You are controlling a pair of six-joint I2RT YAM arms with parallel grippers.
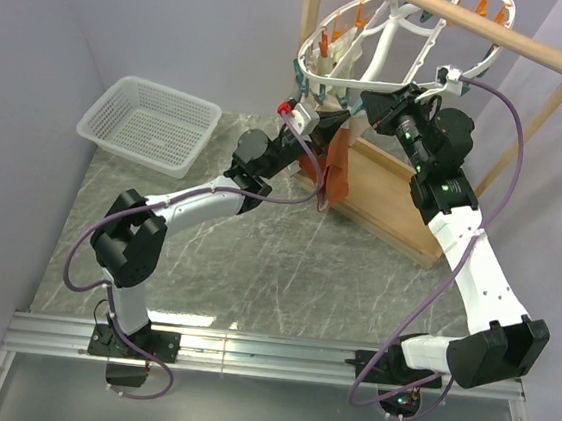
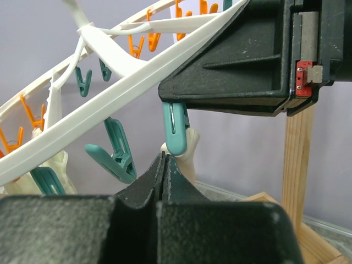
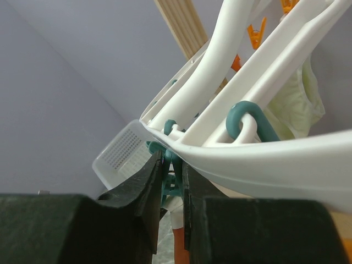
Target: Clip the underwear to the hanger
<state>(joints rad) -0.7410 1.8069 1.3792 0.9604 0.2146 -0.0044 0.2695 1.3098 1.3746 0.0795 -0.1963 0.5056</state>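
A: Two wrist views add what the overhead omits. Which jaws grip?
B: Right gripper (image 3: 171,165): narrow gap, squeezing a teal clothespin (image 3: 170,184) under the smooth white plastic hanger (image 3: 275,157). Left gripper (image 2: 166,162): fingers pressed flat together; whether cloth lies between them cannot be told.
A: Overhead?
B: Both arms reach up to the oval rim; the rust-orange underwear (image 1: 333,176) hangs limp below it.
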